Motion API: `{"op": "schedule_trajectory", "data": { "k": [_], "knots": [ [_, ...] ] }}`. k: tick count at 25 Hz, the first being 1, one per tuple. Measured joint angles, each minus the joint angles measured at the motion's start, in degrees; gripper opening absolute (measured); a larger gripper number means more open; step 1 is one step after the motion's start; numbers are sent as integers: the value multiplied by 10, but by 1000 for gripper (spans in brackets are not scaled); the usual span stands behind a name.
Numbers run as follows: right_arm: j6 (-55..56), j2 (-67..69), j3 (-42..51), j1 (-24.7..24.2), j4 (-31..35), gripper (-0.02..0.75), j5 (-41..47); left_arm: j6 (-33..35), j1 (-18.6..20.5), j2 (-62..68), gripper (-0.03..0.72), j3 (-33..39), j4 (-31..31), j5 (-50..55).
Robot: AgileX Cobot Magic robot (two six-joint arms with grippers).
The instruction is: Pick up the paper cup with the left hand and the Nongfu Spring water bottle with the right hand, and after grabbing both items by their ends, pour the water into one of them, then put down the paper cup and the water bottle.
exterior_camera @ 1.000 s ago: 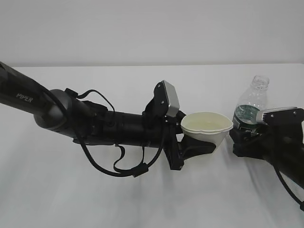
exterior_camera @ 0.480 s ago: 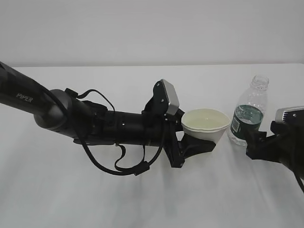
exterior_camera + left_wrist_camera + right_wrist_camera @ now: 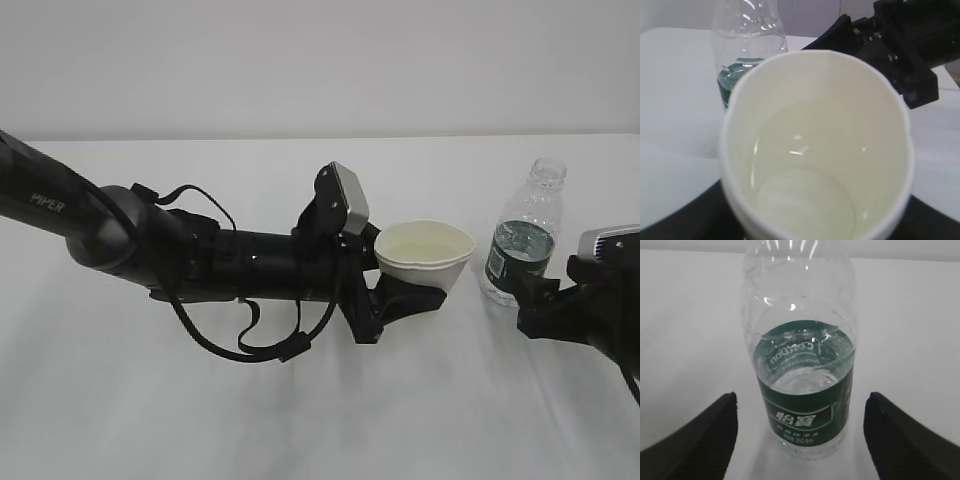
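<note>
On the table (image 3: pixel 300 420), the left hand (image 3: pixel 405 295) has eased its jaws around the paper cup (image 3: pixel 425 258).

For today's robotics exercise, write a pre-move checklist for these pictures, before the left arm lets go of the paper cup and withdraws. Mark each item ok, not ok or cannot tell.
1. Water bottle upright on the table: ok.
2. Right gripper open, fingers clear of the bottle on both sides: ok.
3. Paper cup holds liquid, none seen spilled: ok.
4. Cup upright: not ok, it leans slightly in the left gripper.
5. Cup base resting on the table: cannot tell, the jaws hide it.
6. Cup clear of the bottle: ok.
</note>
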Motion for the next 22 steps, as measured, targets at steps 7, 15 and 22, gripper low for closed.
{"op": "schedule_trajectory", "data": {
  "k": [7, 15, 22],
  "knots": [
    [0, -20, 9, 0, -1, 590, -1, 0, 38, 0, 447, 0, -1, 0],
    [0, -20, 9, 0, -1, 590, -1, 0, 84, 0, 447, 0, 2, -17],
    [0, -20, 9, 0, 2, 590, -1, 0, 130, 0, 447, 27, 4, -48]
  ]
}}
